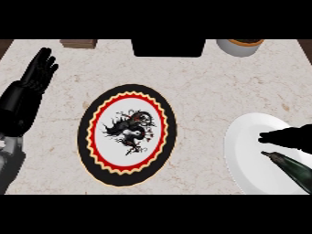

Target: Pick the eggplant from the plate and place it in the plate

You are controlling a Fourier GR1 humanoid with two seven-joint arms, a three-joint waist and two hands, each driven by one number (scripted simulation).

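Observation:
A dark elongated eggplant (pixel 298 172) lies on a plain white plate (pixel 249 151) at the right. My right hand (pixel 300 138) hovers over that plate just above the eggplant, fingers straight and pointing left, not curled round it. A patterned plate (pixel 92 137) with a black rim, red and yellow ring and dark drawing in its middle sits at the centre with nothing on it. My left hand (pixel 35 75) rests open at the far left, fingers up.
Along the counter's back edge stand a brown block (pixel 77 43), a black box (pixel 168 47) and a white pot with an orange inner rim and dark contents (pixel 240 45). Dark wood shows past the counter's left and right corners.

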